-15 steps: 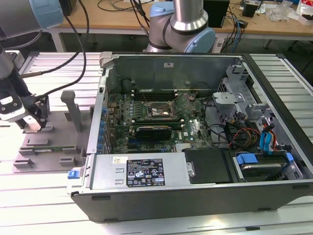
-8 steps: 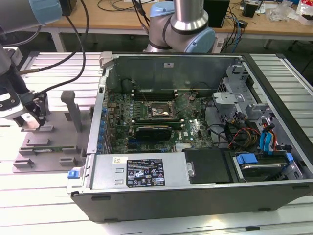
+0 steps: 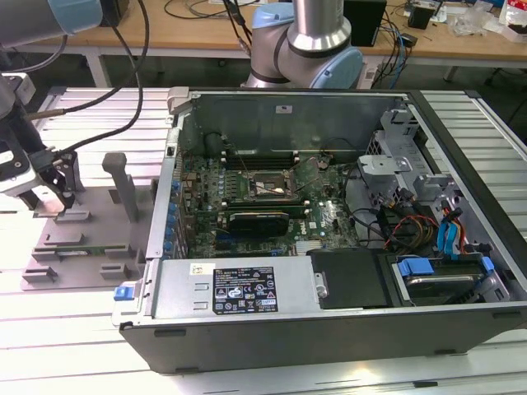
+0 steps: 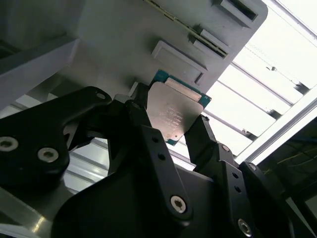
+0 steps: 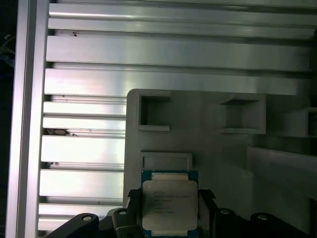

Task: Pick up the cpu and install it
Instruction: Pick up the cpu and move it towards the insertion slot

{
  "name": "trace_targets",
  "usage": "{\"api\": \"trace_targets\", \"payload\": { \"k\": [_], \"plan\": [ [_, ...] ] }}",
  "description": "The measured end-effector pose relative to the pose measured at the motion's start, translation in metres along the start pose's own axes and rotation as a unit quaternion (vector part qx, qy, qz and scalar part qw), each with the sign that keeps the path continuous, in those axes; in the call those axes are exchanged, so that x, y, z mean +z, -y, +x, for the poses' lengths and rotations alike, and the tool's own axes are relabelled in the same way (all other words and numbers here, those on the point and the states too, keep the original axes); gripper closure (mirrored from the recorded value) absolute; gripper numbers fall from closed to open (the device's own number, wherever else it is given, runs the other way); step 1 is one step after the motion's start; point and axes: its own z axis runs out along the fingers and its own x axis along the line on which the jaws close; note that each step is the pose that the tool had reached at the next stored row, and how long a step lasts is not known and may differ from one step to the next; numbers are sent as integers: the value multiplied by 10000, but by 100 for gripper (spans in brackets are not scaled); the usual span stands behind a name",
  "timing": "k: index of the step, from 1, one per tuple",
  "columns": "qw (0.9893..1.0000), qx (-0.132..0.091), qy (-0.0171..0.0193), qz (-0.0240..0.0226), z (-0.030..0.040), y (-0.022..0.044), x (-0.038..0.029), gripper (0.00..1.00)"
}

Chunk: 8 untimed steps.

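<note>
Jaws pinching cpu [image 4: 176, 111] by opposite edges, at grey fixture tray [image 5: 218, 148], well apart from open case [image 3: 288, 115]. Whether clear of tray: cannot tell. Risk: thin-edge grip slips, chip tilts, seats crooked in socket [image 3: 268, 188].

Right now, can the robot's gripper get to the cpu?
Yes, it looks so: the gripper has its fingers against two opposite edges of the cpu, over the gray tray, with nothing in between.
</note>
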Motion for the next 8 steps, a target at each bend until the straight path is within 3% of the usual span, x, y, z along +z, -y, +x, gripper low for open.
{"api": "trace_targets", "payload": {
  "k": [8],
  "plan": [
    [10000,0,-1,0,-1,-3,-94,46]
  ]
}}
